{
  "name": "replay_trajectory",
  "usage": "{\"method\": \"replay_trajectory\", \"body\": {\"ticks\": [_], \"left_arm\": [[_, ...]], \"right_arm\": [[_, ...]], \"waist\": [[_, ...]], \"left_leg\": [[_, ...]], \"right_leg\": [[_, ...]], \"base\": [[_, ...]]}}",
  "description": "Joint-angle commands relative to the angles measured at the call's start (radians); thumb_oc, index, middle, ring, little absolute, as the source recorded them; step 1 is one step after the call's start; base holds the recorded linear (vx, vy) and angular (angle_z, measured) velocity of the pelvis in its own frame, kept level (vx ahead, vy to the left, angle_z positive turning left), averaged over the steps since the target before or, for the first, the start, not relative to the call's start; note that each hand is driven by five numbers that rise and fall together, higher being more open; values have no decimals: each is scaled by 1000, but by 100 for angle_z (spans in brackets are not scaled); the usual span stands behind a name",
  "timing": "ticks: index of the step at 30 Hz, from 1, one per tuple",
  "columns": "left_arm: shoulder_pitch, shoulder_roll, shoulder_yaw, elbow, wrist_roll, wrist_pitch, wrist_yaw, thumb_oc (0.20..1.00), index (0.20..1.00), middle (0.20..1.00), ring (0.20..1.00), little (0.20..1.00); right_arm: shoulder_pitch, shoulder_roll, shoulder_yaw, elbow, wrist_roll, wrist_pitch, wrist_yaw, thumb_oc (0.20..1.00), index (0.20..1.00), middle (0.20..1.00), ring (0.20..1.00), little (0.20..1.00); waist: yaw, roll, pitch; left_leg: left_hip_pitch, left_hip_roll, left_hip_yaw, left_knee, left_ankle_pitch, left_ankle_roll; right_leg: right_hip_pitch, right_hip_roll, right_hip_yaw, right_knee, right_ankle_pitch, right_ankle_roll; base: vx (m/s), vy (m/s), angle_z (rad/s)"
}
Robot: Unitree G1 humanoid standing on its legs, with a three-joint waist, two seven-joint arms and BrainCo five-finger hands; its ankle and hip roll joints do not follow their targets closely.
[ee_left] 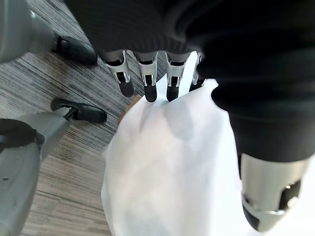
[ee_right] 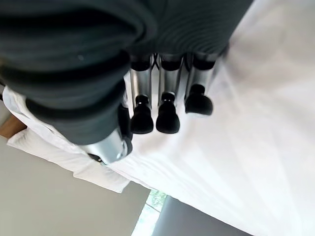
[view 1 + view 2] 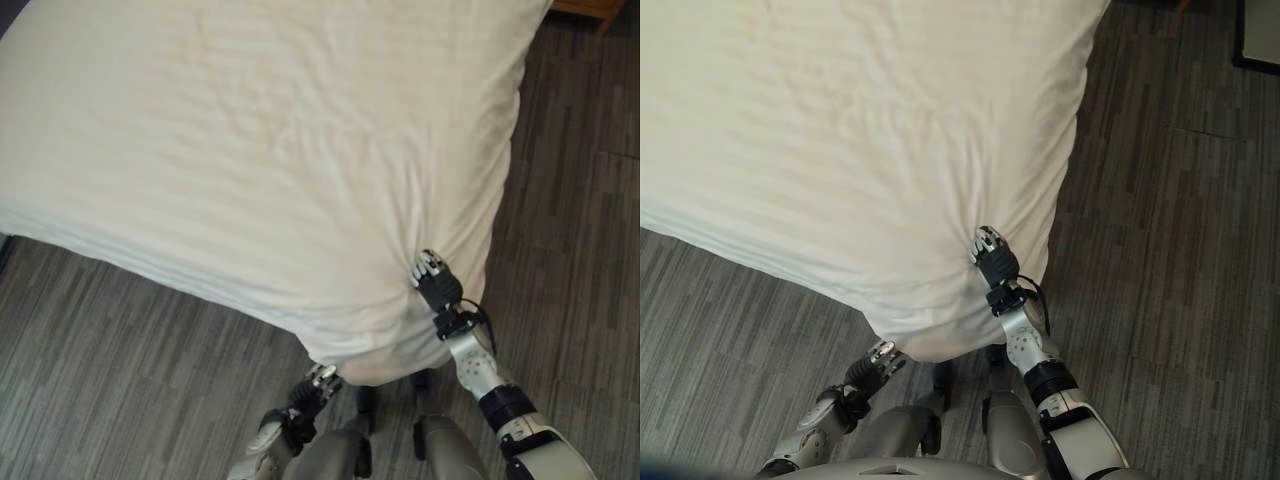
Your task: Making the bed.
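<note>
The bed carries a white duvet (image 3: 260, 150) that spreads across it and hangs over the near corner, its lowest fold drooping toward the grey striped floor (image 3: 110, 370). The right hand (image 3: 436, 281) sits on the right side of that corner, fingers curled into the cloth so that creases radiate from it; in its wrist view the dark fingertips (image 2: 168, 118) press into the white fabric. The left hand (image 3: 318, 383) is lower, just under the hanging fold at the corner's bottom edge. In its wrist view the fingers (image 1: 147, 81) are fairly straight, their tips at the edge of the cloth, thumb apart, not clamped on it.
</note>
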Motion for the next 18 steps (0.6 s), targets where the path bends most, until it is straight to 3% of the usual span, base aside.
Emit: {"method": "replay_trajectory", "body": {"ticks": [1,2,5,13,16,18], "left_arm": [[-39,-41,-34,5,-58,-37,-6,1000,1000,1000,1000,1000],[-36,-38,-39,-9,-70,-33,-11,1000,1000,1000,1000,1000],[-27,-25,-42,-31,-70,-26,-24,1000,1000,1000,1000,1000],[-9,4,-52,-67,-51,-18,-45,1000,1000,1000,1000,1000],[5,19,-38,-82,-46,-21,-45,1000,1000,1000,1000,1000],[11,26,-28,-90,-59,-23,-41,1000,1000,1000,1000,1000]], "right_arm": [[138,-38,-13,354,3,118,-123,200,200,200,200,200],[151,-69,-104,438,27,124,-130,200,200,200,200,200],[139,-111,-188,503,46,122,-144,200,200,200,200,200],[142,-173,-278,562,55,122,-155,200,200,200,200,200],[152,-213,-299,545,21,106,-168,200,200,200,200,200],[154,-225,-358,463,98,64,-184,200,200,200,200,200]], "waist": [[22,33,11],[7,44,11],[2,53,9],[-3,64,-1],[-10,60,-6],[-18,56,-8]], "left_leg": [[-73,18,-57,5,88,-75],[-70,17,-54,5,85,-74],[-70,16,-49,5,81,-74],[-69,18,-38,5,71,-69],[-64,21,-32,5,67,-68],[-62,22,-30,5,64,-68]], "right_leg": [[21,-48,-50,18,8,82],[22,-50,-47,18,5,82],[20,-50,-42,18,3,83],[16,-48,-34,18,1,85],[20,-47,-32,18,-1,84],[21,-45,-33,18,-3,84]], "base": [[30,26,5],[25,20,7],[12,6,3],[10,2,-10],[4,-1,1],[0,0,0]]}}
